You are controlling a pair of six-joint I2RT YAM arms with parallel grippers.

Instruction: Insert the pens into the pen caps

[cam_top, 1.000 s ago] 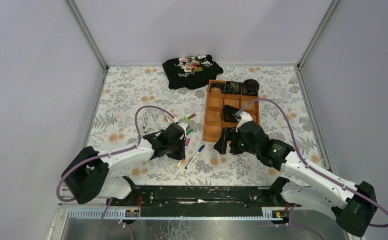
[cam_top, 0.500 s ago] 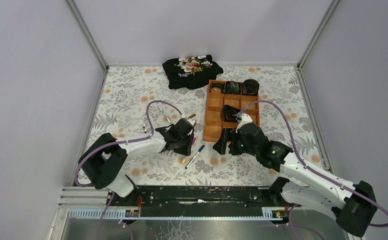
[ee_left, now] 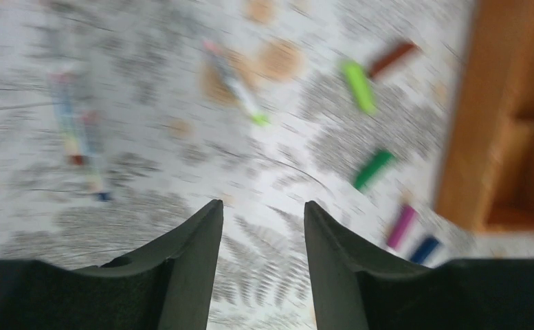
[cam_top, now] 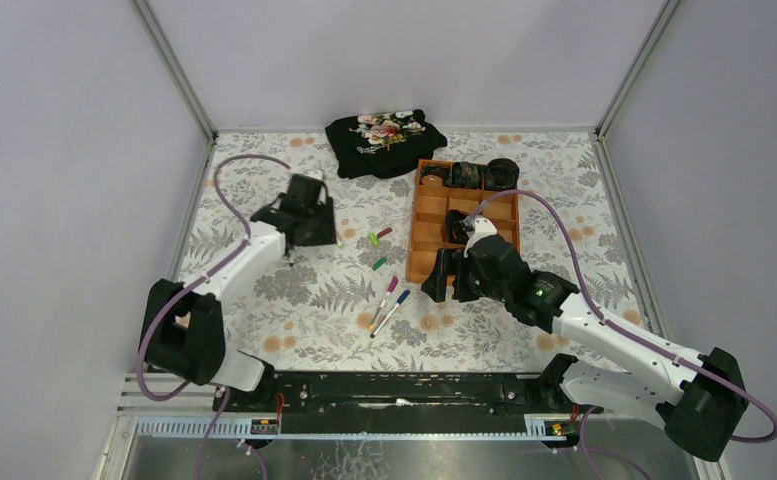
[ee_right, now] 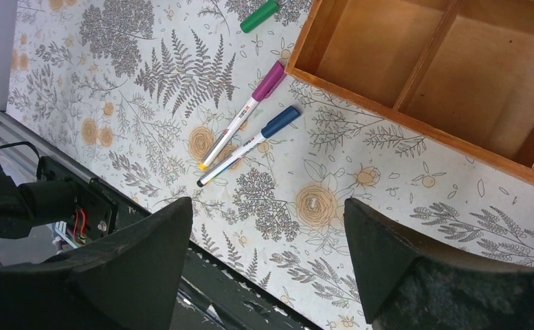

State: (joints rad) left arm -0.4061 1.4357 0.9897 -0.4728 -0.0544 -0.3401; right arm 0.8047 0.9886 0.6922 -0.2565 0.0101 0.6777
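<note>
Two capped white pens lie side by side mid-table: one with a magenta cap (cam_top: 385, 296) (ee_right: 242, 124), one with a blue cap (cam_top: 392, 312) (ee_right: 248, 146). Loose caps lie beyond them: light green (cam_top: 373, 239) (ee_left: 357, 86), dark red (cam_top: 385, 232) (ee_left: 391, 58), dark green (cam_top: 379, 263) (ee_right: 259, 16) (ee_left: 372, 168). The blurred left wrist view shows an uncapped pen (ee_left: 236, 86) and more pens (ee_left: 71, 130) at the left. My left gripper (cam_top: 311, 222) (ee_left: 262, 210) is open and empty, just left of the caps. My right gripper (cam_top: 447, 278) (ee_right: 267, 213) is open and empty, right of the capped pens.
An orange compartment tray (cam_top: 426, 215) (ee_right: 387, 113) (ee_left: 497, 117) stands right of centre, black items in its far cells. A folded black floral cloth (cam_top: 384, 143) lies at the back. The black base rail (ee_right: 78, 213) runs along the near edge.
My left arm has swung up and toward the back, away from the middle pens. The magenta-capped pen now lies uncovered beside the blue-capped one. My right gripper has barely moved.
</note>
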